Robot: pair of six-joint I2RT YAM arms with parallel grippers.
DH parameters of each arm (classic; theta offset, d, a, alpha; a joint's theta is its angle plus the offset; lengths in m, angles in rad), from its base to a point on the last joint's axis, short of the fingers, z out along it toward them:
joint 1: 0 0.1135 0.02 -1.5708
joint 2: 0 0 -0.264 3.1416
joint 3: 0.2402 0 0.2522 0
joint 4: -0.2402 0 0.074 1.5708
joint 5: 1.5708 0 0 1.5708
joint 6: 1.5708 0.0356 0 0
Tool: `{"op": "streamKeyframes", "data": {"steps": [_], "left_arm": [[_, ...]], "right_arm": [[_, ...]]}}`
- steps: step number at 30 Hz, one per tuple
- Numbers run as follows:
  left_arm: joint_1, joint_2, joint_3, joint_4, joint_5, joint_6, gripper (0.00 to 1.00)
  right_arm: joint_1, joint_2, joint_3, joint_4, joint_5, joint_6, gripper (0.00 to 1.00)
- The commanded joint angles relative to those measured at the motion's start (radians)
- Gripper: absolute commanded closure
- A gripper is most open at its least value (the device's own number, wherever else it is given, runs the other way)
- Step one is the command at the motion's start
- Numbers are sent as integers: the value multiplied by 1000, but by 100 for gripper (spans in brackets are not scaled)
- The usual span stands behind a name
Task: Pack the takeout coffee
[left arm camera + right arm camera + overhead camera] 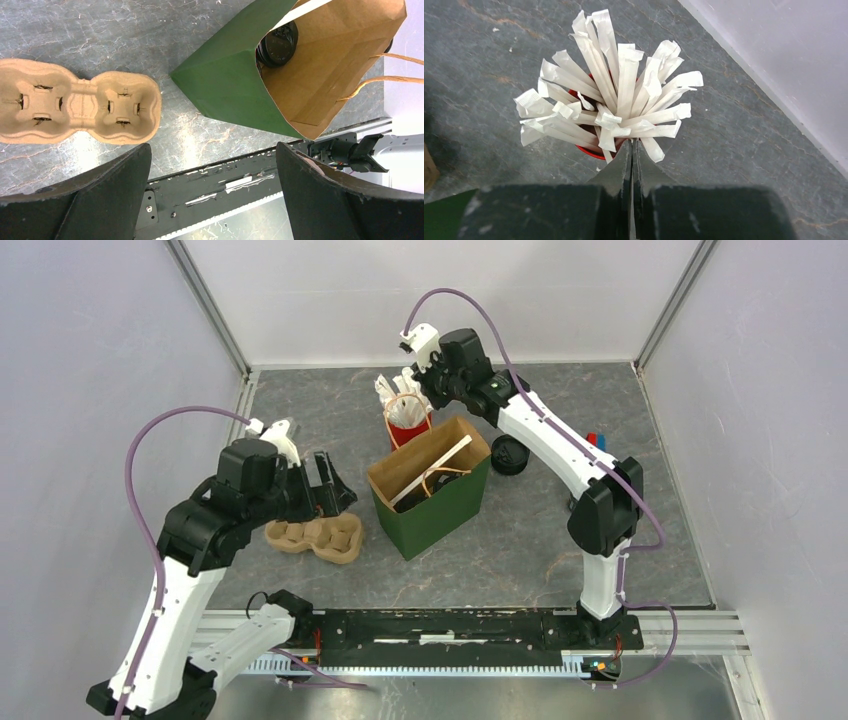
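My right gripper (631, 146) is shut at the white sticks (619, 95), I think to take one for the green bag (445, 512), though I cannot tell if one is caught, and the left gripper (212, 150) waits wide open, empty.

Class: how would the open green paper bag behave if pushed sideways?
The green paper bag probably slides or tips: it stands tall and looks light. Its thin walls likely buckle. The black round object inside may steady it.

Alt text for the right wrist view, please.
The right end effector, fingers closed together, has its tips at the rim of a red cup packed with white paper-wrapped sticks, on a grey marbled table. Whether a stick is pinched cannot be told.
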Motion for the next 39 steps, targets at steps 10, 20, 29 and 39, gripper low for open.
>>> {"op": "streamKeyframes", "data": {"steps": [10,20,29,39], "left_arm": [[4,-7,3,11,-23,46,0],[3,-5,5,14,-19,41,0],[4,-11,3,14,-20,37,0],[4,13,11,20,-11,41,0]], "right_arm": [[2,-87,46,54,-9,-16,99],[2,-121,-6,71,-35,-28,100],[2,-137,112,24,-32,-1,100],[1,-360,-41,85,-38,0,100]]}}
